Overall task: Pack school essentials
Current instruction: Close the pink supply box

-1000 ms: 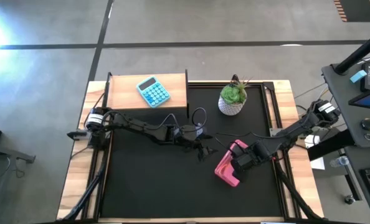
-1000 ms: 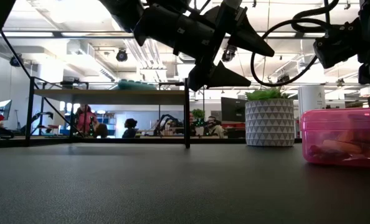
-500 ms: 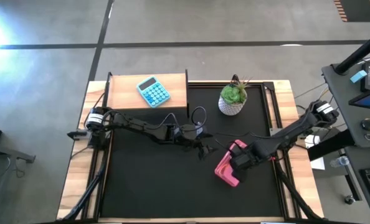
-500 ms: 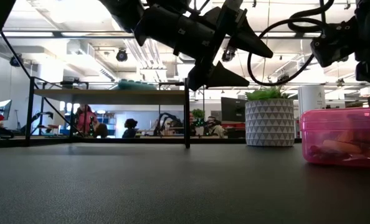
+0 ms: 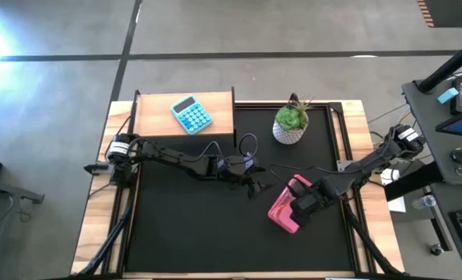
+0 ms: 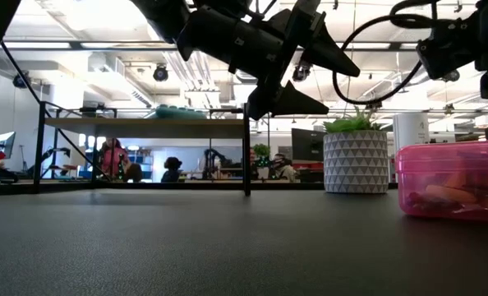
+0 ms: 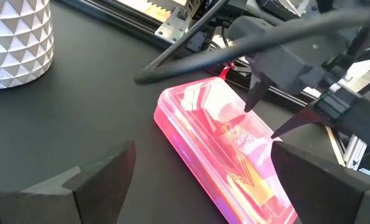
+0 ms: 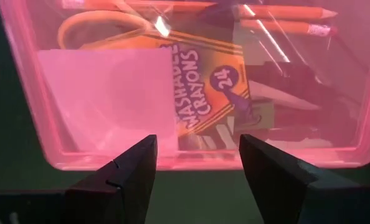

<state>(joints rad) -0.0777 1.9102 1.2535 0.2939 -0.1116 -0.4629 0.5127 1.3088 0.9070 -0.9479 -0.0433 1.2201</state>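
The pink case (image 5: 285, 207) lies on the black counter (image 5: 184, 225), lid shut, directly beneath the right gripper (image 5: 307, 204). Through the clear lid the right wrist view shows the crayon box (image 8: 203, 87), the notepad (image 8: 107, 99), pencils (image 8: 284, 14) and a yellow loop that looks like the scissors' handle (image 8: 88, 31) — the essentials seem to be all inside. So the packing itself looks done; the step in hand is the finish, closing or releasing the case.

The right jaws are spread wide and hold nothing, their tips poised over the case's near edge. The left gripper (image 5: 250, 187) hangs in the air just beside the case, toward the counter's middle, its jaws also parted and empty, pointing at the case.

Next move, as I judge it: if the lid is not latched, the right jaws must press down on it squarely while the case is kept from sliding; if it is latched, both arms need only lift clear without nudging it.

Against the frame a second ago, the right gripper has shifted slightly along the case toward the counter's front edge, and in the low view its wrist sits a little higher. The left arm, the case, the plant (image 5: 292, 123) and the calculator (image 5: 192, 114) on the wooden shelf (image 5: 157, 117) have not moved.
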